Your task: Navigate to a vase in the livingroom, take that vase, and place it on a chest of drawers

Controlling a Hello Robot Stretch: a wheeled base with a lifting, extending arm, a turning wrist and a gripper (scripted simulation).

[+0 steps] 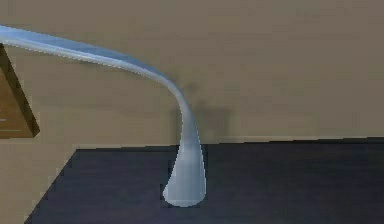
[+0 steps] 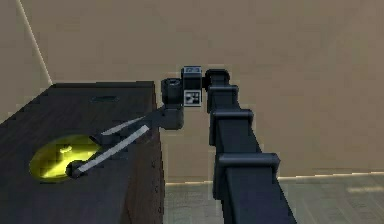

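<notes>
A round yellow thing (image 2: 52, 160) lies low on the dark wooden top of a piece of furniture (image 2: 90, 108) at the arm side view's left. The dark arm (image 2: 238, 150) rises from the bottom edge. From its far end the gripper (image 2: 78, 168) reaches down-left, with its thin fingers (image 2: 118, 140) ending at the yellow thing's edge. I cannot tell whether the gripper holds anything, since the yellow thing rests on the top right at the fingertips.
In the forward view a pale blue-grey curved desk lamp (image 1: 184, 170) stands on a dark tabletop (image 1: 290, 185) against a beige wall. A brown wooden corner (image 1: 14, 100) juts in at the left edge. Beige wall and floor lie beyond the dark furniture.
</notes>
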